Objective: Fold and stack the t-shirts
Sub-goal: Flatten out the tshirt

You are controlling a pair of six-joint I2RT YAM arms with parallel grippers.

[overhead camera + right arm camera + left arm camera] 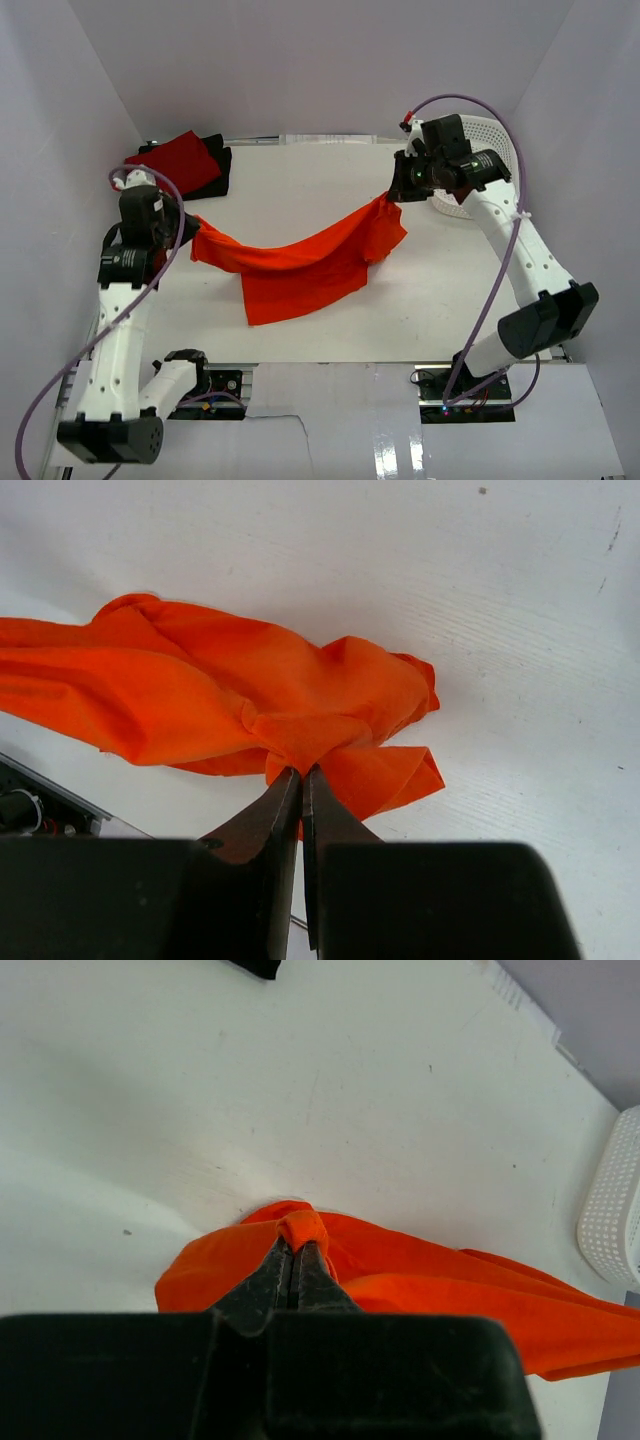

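T-shirt (300, 265), orange, between end effectors (193, 241) (392, 194)

Bright, even light throws soft shadows; wrist views blur slightly up close.

You'll see the orange t-shirt (300, 265) is soft matt cloth, creased, with no shine. The white bench (300, 180) is smooth, lightly scuffed and faintly glossy. At the right edge of your left wrist view, the basket (612, 1200) is white perforated plastic.
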